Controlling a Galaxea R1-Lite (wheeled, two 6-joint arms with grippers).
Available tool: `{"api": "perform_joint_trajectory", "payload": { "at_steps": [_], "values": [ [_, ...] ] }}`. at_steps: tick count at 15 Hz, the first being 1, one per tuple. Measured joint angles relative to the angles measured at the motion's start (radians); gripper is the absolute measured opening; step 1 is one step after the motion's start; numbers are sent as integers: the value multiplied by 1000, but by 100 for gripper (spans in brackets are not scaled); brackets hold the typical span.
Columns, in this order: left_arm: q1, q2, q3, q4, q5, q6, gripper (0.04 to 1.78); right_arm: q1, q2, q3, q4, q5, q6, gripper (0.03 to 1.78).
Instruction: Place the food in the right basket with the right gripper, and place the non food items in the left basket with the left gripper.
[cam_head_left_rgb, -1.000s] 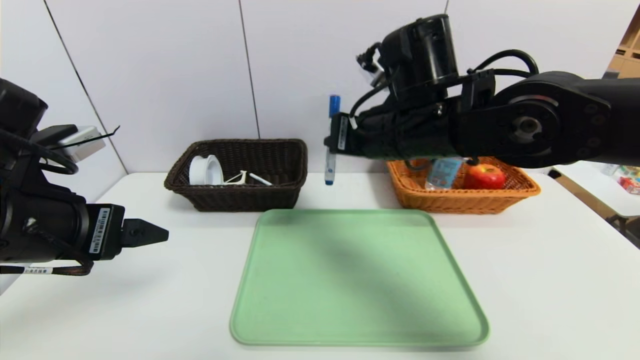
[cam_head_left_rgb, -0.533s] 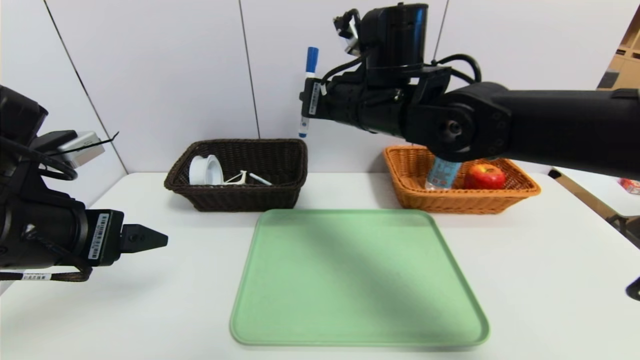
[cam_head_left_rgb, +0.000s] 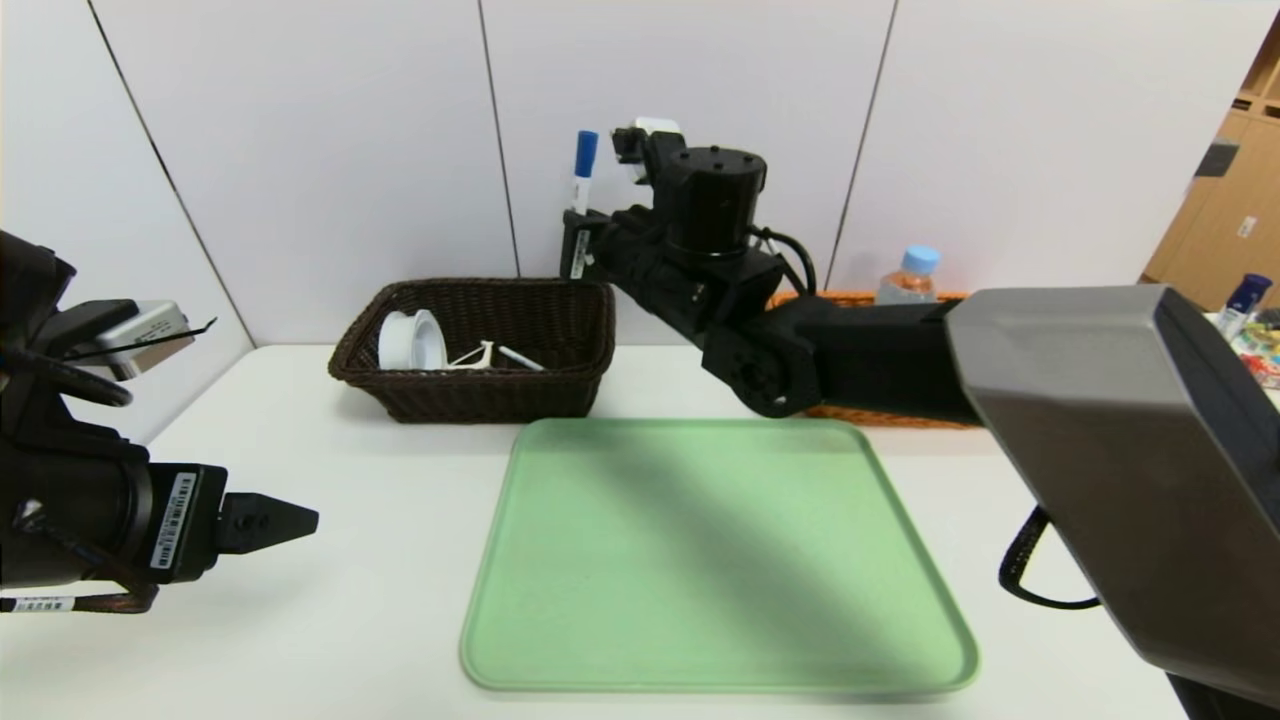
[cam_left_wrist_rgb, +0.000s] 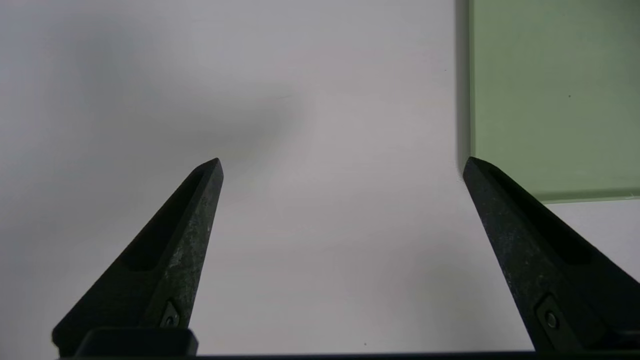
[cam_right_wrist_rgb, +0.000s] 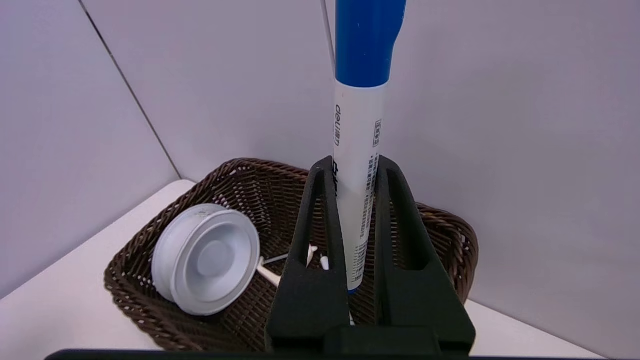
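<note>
Head view shows you, largest first, the white table (cam_head_left_rgb: 380, 560) and the green tray (cam_head_left_rgb: 710, 560) at lower centre, then the dark left basket (cam_head_left_rgb: 480, 395) at centre left, with the tape roll (cam_head_left_rgb: 412, 340), peeler (cam_head_left_rgb: 478, 356) and pen (cam_head_left_rgb: 520, 358) inside, and the right basket (cam_head_left_rgb: 880, 412) mostly hidden behind the right arm, a drink bottle (cam_head_left_rgb: 908, 275) rising above it. Your right gripper (cam_head_left_rgb: 578, 235) at upper centre is clamped on the marker (cam_head_left_rgb: 583, 172), which stands upright above the left basket's right end; in the right wrist view the fingers (cam_right_wrist_rgb: 320, 215) pinch its white barrel below the blue cap. Your left gripper (cam_head_left_rgb: 265, 522) waits at lower left with its jaws spread wide over bare table, holding nothing. Judge the marker (cam_right_wrist_rgb: 357, 165) light, stiff and smooth, likely to pivot in a narrow pinch; mid-barrel is the sound place to hold it. Its barrel reads "deli" beside fine print too small to read.
</note>
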Motion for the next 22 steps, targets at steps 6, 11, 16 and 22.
{"api": "perform_joint_trajectory", "payload": {
  "at_steps": [6, 11, 16, 22],
  "values": [
    [0, -27, 34, 1, 0, 3, 169, 10, 66, 0, -46, -4, 6, 19],
    [0, -40, 37, 1, 0, 3, 169, 28, 86, 0, -74, -1, 11, 19],
    [0, -46, 37, 2, 0, 3, 169, 24, 113, 1, -76, -2, 9, 76],
    [0, -47, 18, -9, 2, 4, 169, 21, 80, 1, -67, -7, 9, 127]
  ]
}}
